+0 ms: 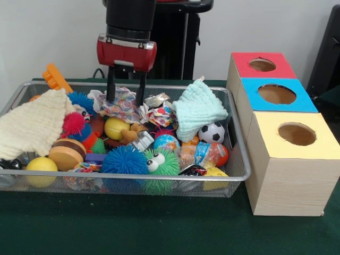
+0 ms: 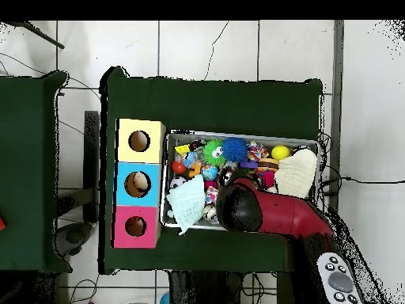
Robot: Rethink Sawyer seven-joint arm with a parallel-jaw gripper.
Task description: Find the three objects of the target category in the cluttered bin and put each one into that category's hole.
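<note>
A wire bin (image 1: 236, 139) crammed with toys is set on a green counter (image 1: 159, 228), with three wooden boxes just beside it, each topped by a round hole: red box (image 1: 263, 65), blue box (image 1: 276, 94) and yellow box (image 1: 296, 134). The tool (image 1: 126, 100) is lowered into the bin's far side, its two black fingers (image 1: 111, 90) spread apart and pressed down on either side of a crumpled floral cloth (image 1: 123, 106), patterned in pink, blue and white. A mint waffle cloth (image 1: 197, 109) is draped over the bin's far corner nearest the boxes, and a cream cloth (image 1: 34, 125) lies at the opposite end. Between them are seen spiky balls, a small soccer ball (image 1: 211, 133) and a yellow ball (image 1: 41, 166). From overhead, the tool is hidden under the red arm (image 2: 269, 212).
</note>
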